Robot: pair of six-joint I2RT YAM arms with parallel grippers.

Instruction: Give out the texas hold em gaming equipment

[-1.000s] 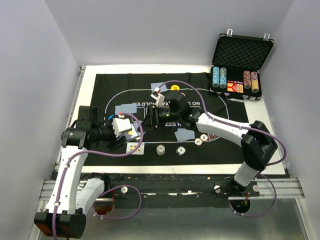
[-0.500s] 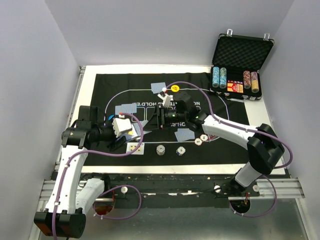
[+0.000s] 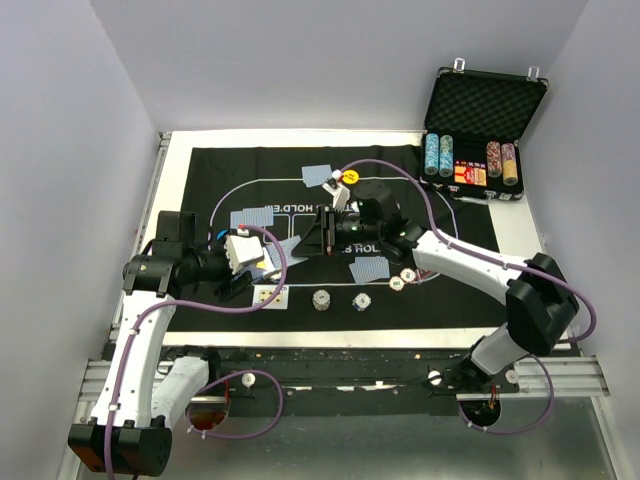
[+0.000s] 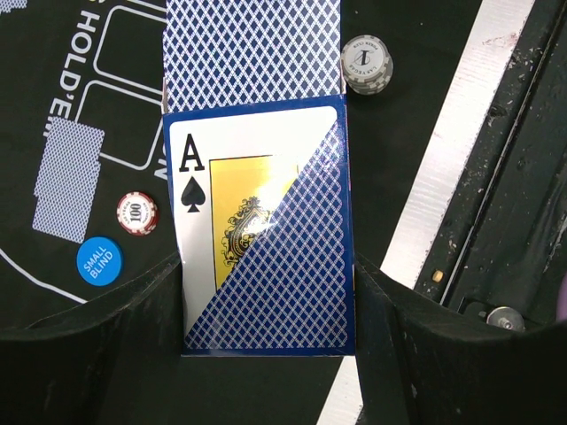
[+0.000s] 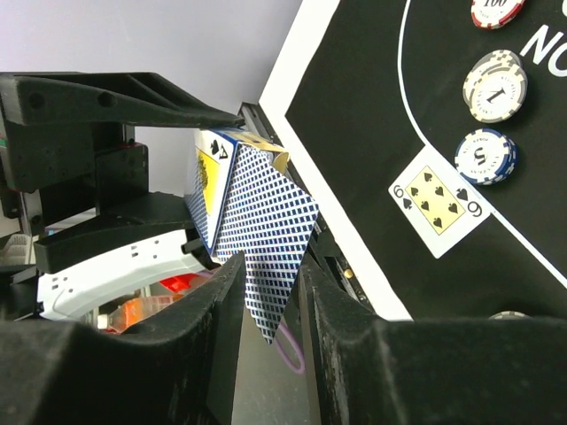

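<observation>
My left gripper is shut on the small deck box, which shows an ace of spades and a blue diamond pattern. Blue-backed cards stick out of its open end. My right gripper faces it over the black mat and is closing near a corner of one blue-backed card beside the box mouth. Face-down cards lie on the mat. A six of spades lies face up. Small chip stacks sit near the front. The yellow button and the blue small-blind button also lie on the mat.
The black felt mat covers most of the white table. An open black case with rows of chips stands at the back right. A metal rail runs along the table's near edge.
My right gripper has moved to the right, away from the deck box, without the blue-backed card. My left arm has stayed in place.
</observation>
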